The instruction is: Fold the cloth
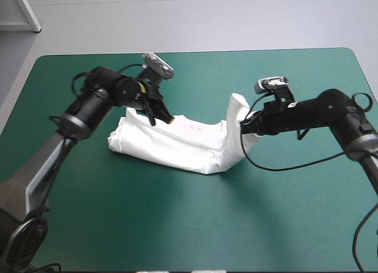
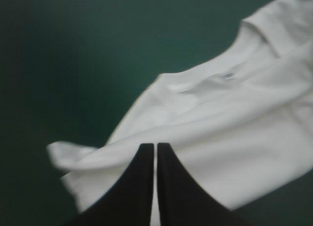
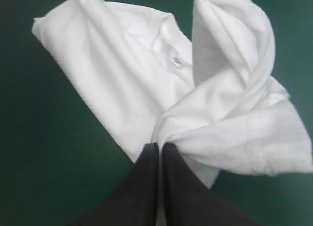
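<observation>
On the robot's side of the T-shirt (image 1: 177,144) there is only bare teal-green cover (image 1: 177,226). The T-shirt lies about mid-table as a part-folded white band. Its long axis runs across the table from one arm to the other, with the left end flat and the right end pulled up into a standing flap.

The right gripper (image 1: 241,126) is at that raised end. In its wrist view the right gripper (image 3: 160,145) has its black fingers pressed together on a gathered twist of cloth, and the rest of the T-shirt (image 3: 112,74) stretches away ahead of it with the collar and label (image 3: 175,60) showing.

The left gripper (image 1: 162,116) is in the air, well above the T-shirt's left part. Its wrist view shows the left gripper (image 2: 155,145) with fingers nearly closed and a sliver of white in the slit, but that is just cloth seen beyond the fingers. The T-shirt (image 2: 230,118) spreads ahead of it, collar (image 2: 195,81) uppermost.

The coming move likely turns on the raised end being carried along the long axis toward the flat left end, and the right arm already holds that end. The left gripper stands in that path, so it would have to give way. Beyond the T-shirt the cover runs bare to the far edge.
</observation>
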